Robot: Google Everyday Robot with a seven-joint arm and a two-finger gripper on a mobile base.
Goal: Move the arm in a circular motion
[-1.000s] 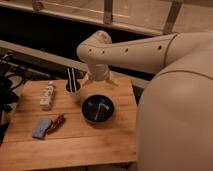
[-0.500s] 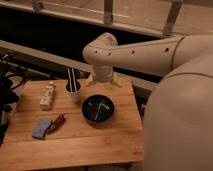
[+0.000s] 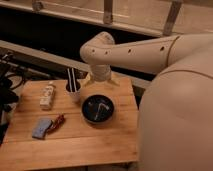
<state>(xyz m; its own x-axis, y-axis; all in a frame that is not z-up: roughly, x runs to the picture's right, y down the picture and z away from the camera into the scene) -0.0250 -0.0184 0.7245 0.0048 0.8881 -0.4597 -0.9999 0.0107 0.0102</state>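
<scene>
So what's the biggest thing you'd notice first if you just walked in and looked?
The huge cream-white tubular robot arm fills the right side and reaches left over the light wooden table, bending down at its round elbow. Its tool hangs near the table's back edge, well above a round black bowl. Beside it stands a small white cup with dark sticks.

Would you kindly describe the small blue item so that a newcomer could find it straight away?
Start at the wooden table below the arm, whose gripper hangs near the far edge. Go to the table's near left part: the blue item lies flat there, beside a red packet. It is the only blue thing.
</scene>
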